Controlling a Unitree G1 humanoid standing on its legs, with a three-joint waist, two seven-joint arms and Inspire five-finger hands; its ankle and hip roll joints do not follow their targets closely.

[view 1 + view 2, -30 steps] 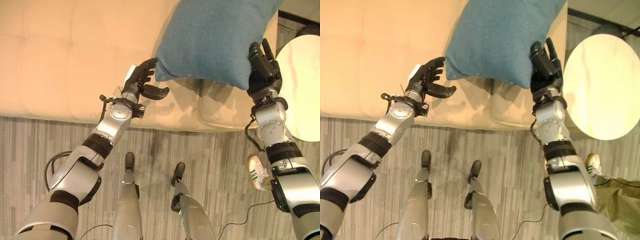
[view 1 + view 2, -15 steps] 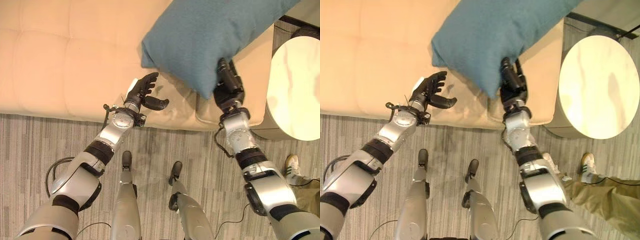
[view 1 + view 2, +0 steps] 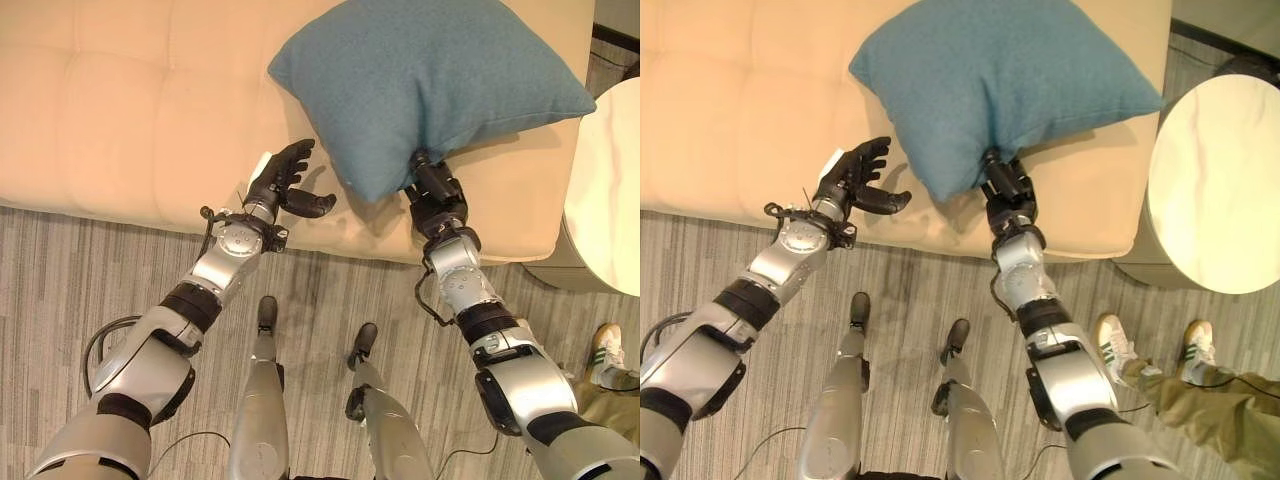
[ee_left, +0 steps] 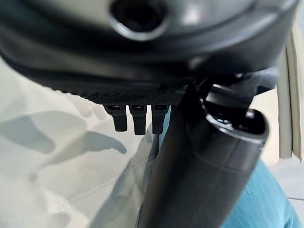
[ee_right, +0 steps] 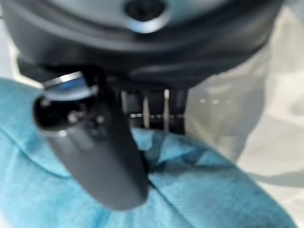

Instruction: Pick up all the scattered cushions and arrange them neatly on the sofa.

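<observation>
My right hand [image 3: 436, 192] pinches the cushion's [image 3: 430, 85] near edge, at its 6 o'clock; it rests on the sofa [image 3: 120, 110]. Soft, light, floppy: grip corners. Left hand [image 3: 282, 182] spread, empty, at its 9 o'clock.

I see the cushion [image 3: 430, 85] lying on the sofa [image 3: 120, 110] seat toward its right end. My right hand [image 3: 432, 190] sits at the cushion's near edge, pinching it; my left hand [image 3: 280, 180] hovers over the seat just left of the cushion. A round table [image 3: 1215, 185] stands right of the sofa, a person's shoes [image 3: 1115, 345] before it.
</observation>
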